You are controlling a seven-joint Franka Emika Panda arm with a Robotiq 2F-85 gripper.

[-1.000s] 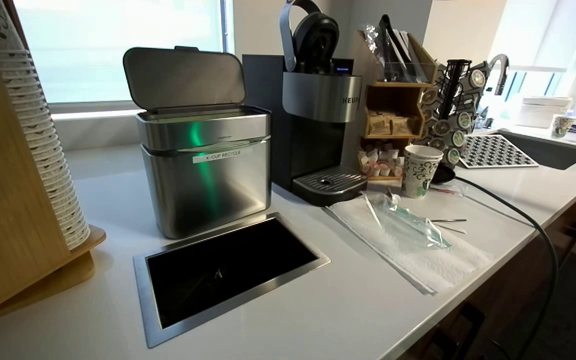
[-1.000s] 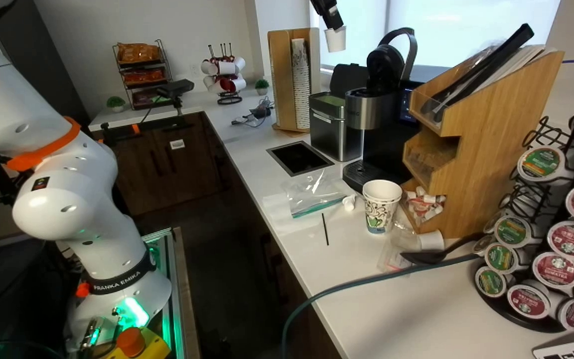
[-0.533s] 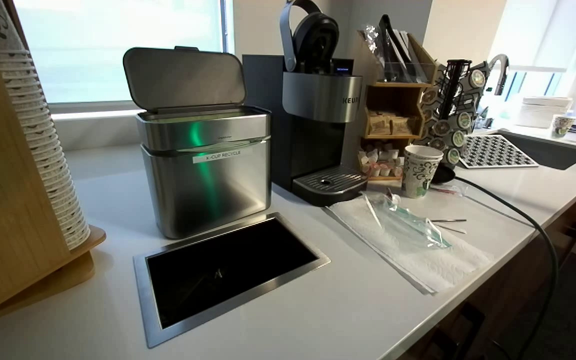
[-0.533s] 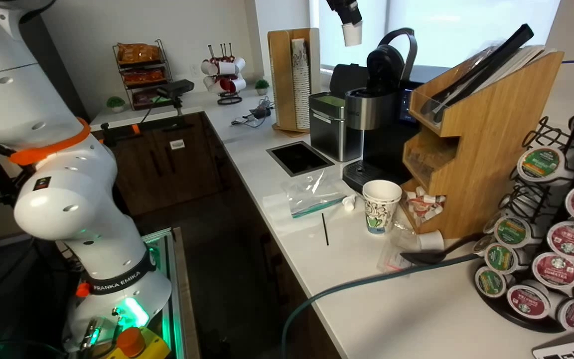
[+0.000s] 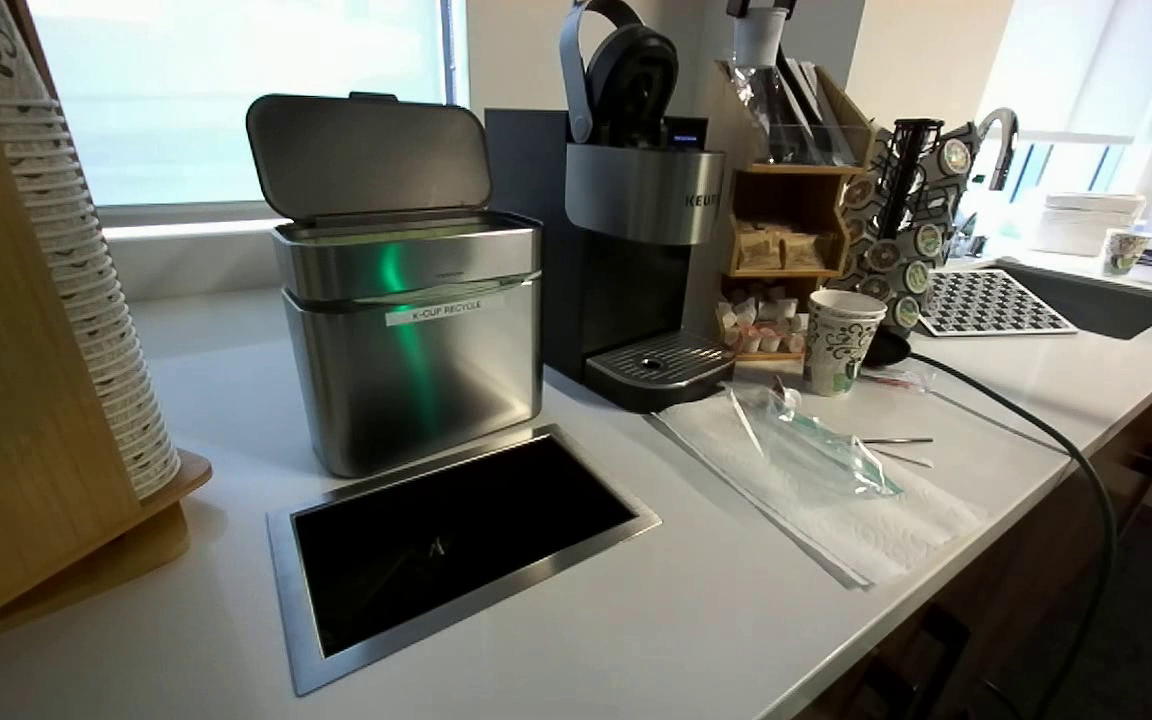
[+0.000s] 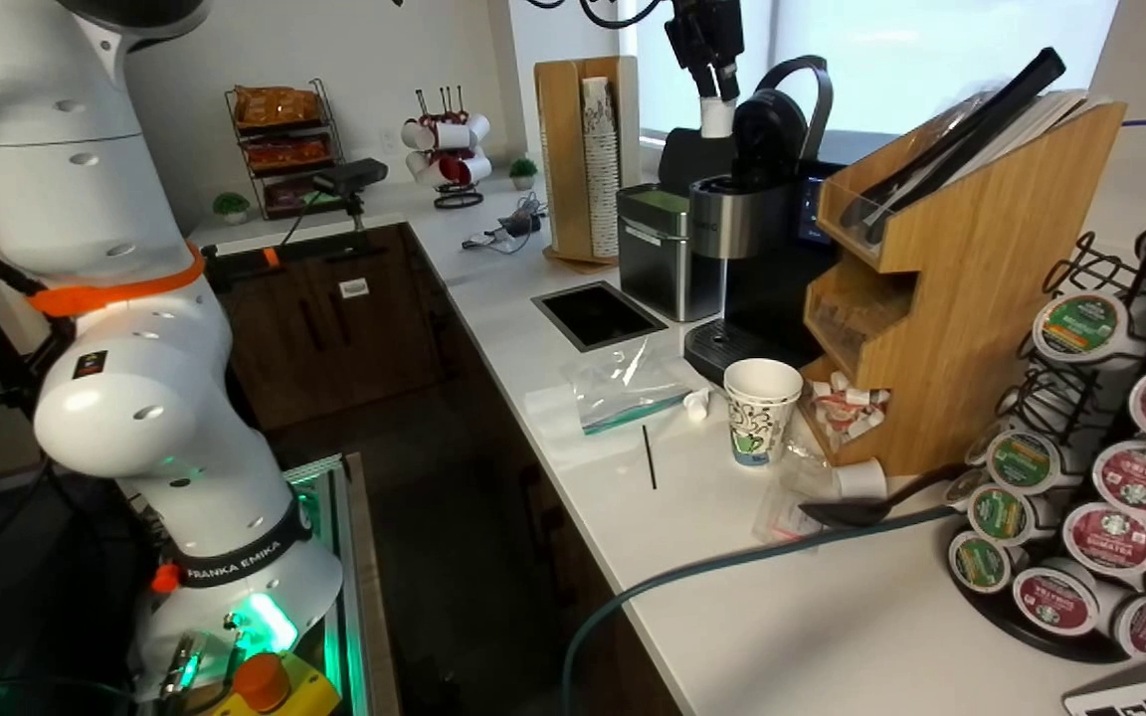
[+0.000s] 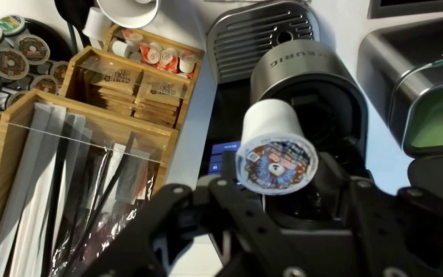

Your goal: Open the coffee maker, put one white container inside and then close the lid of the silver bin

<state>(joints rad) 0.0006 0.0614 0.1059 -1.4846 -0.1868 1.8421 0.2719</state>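
Note:
My gripper (image 7: pixel 277 165) is shut on a white container (image 7: pixel 271 117), a coffee pod with a printed brown foil end. The container also shows in both exterior views (image 5: pixel 759 38) (image 6: pixel 718 117), hanging below the fingertips. In the wrist view it overlaps the coffee maker (image 7: pixel 298 65), whose dark pod opening lies beyond it. The coffee maker (image 5: pixel 646 195) has its rounded top (image 5: pixel 631 85) raised open, handle up. The silver bin (image 5: pixel 416 360) stands beside it. Its lid (image 5: pixel 371 155) stands up, open; the lid also shows in the wrist view (image 7: pixel 440 173).
A wooden organizer (image 6: pixel 991 278) stands right beside the coffee maker, with a pod rack (image 6: pixel 1080 457) past it. Paper cups (image 5: pixel 841 345) and a plastic bag (image 5: pixel 816 450) lie in front. A black recess (image 5: pixel 466 540) and cup dispenser (image 5: pixel 36 400) are near the bin.
My gripper has carried the white container to the right, then lower beside the raised coffee maker top. Gripper and container have come into the top of an exterior view.

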